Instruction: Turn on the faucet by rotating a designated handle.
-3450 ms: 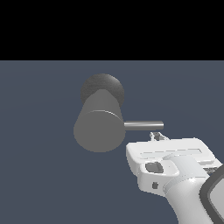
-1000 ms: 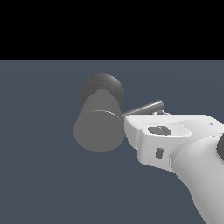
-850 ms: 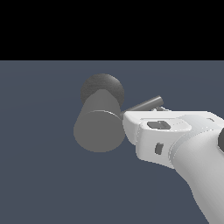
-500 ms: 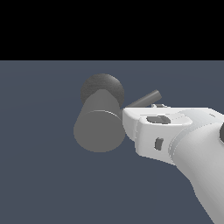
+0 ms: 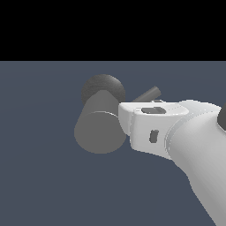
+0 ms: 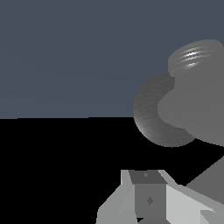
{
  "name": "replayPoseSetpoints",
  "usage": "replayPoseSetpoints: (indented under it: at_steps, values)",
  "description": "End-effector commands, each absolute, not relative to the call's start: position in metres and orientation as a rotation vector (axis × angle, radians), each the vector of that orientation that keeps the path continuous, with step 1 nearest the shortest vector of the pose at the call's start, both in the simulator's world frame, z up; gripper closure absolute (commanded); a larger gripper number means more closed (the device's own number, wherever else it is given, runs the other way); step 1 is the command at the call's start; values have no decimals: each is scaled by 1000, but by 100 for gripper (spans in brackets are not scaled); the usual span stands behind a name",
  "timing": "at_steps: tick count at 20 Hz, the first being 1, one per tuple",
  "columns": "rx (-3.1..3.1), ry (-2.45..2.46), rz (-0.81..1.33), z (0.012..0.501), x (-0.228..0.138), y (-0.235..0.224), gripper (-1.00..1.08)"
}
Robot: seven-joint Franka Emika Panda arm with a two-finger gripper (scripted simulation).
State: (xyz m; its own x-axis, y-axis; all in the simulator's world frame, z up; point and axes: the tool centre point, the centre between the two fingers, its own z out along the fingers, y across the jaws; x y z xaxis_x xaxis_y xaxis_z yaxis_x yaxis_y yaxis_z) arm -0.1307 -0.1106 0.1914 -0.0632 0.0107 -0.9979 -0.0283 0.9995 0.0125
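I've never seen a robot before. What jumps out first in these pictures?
A thick grey faucet points its flat round end at the exterior camera, mid-scene. A big white robot arm crowds against its right side in that view. Above the arm, a thin handle slants upward.

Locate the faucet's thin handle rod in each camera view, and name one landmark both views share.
Exterior view: the handle rises obliquely toward the exterior view's right from behind the white end effector, beside the faucet.
Wrist view: I cannot pick out the thin rod with confidence.
Shared landmark: the faucet's dark rounded base, at and.
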Motion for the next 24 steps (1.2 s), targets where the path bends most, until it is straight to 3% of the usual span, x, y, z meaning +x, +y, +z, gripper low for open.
replayPoseSetpoints:
  at_steps: [1, 14, 15, 16, 24]
  values:
    - [-23, 1598, 41, 210, -127, -99, 108]
    - [-31, 1572, 45, 250, -128, -72, 108]
    - [-31, 1572, 45, 250, -128, -72, 108]
    - [-3, 1636, 26, 220, -131, -91, 108]
    - [-13, 1614, 32, 242, -130, -64, 108]
